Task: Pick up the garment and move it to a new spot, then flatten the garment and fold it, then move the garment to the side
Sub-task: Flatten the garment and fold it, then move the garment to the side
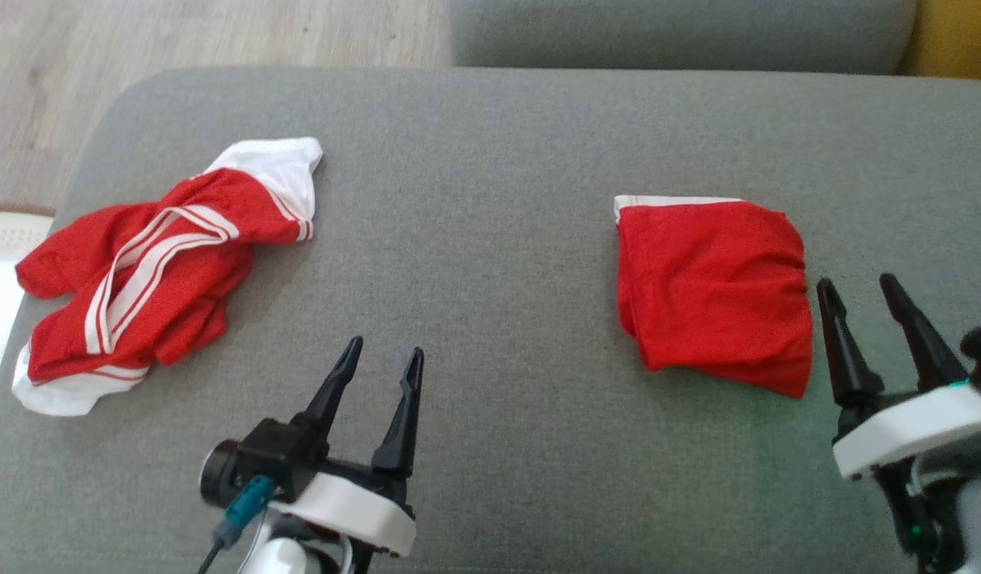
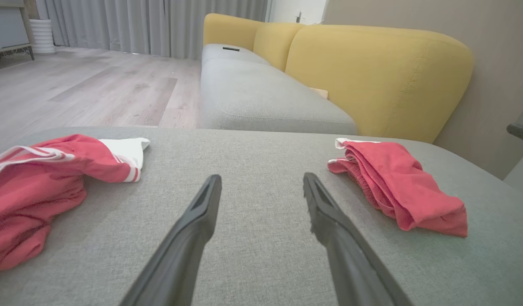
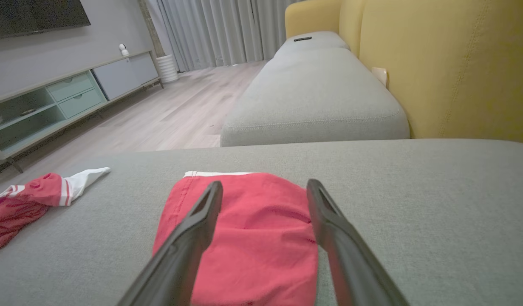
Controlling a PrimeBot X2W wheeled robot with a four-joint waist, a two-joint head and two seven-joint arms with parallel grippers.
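Seating takes up most of my head view: a broad grey woven-fabric cushion (image 1: 522, 239) carries everything I am working with. Beyond it, at 12 o'clock in the left wrist view, a second grey seat pad (image 2: 265, 97) runs along a mustard-yellow padded sofa back (image 2: 380, 76).

Next in size, a crumpled red garment with white stripes and white trim (image 1: 139, 271) lies bunched at 9 o'clock on the cushion, near its rounded corner. Well apart from it, at 3 o'clock, sits the folded red garment with a white edge strip (image 1: 713, 287). It is a compact, roughly square packet lying flat, with the white strip along its far side.

My right end effector (image 1: 857, 282) is at 4 o'clock, just beside the packet's near right corner. Its two dark fingers stand wide apart and grip nothing. In the right wrist view the folded cloth shows between and behind them, unpinched.

My left end effector (image 1: 385, 347) is at 6 o'clock over bare cushion between the two garments, its fingers likewise spread wide and empty.
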